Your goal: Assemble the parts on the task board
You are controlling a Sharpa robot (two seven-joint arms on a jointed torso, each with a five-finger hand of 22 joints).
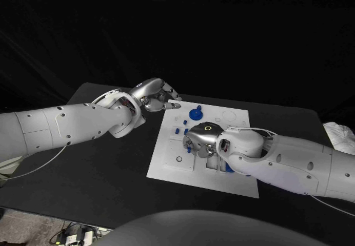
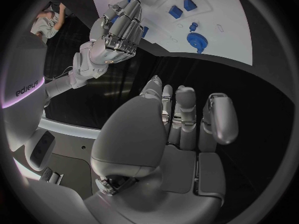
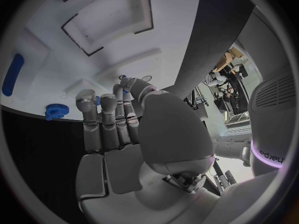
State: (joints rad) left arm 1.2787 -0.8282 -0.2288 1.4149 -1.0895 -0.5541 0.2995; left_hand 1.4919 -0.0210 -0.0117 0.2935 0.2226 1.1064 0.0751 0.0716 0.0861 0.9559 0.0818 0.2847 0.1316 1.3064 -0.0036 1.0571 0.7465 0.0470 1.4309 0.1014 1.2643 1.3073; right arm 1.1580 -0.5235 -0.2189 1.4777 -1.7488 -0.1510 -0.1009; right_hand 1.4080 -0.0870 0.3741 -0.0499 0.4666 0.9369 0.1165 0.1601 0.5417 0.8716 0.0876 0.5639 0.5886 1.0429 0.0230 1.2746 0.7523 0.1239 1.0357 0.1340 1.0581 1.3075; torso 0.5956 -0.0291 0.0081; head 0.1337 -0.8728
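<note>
The white task board lies mid-table. My right hand is low over its middle with the fingers stretched down to the surface. In the right wrist view a small blue part sits pinched between the thumb and a fingertip of the right hand, and another blue bit shows by a neighbouring finger. A blue gear stands near the far edge, with small blue pieces beside it. My left hand hovers off the board's far left corner, its fingers loosely extended and holding nothing.
Two blue blocks and a small blue peg lie on the near side of the gear. A long blue piece and framed recesses mark the board. Black table surrounds the board. A white object lies at the right edge.
</note>
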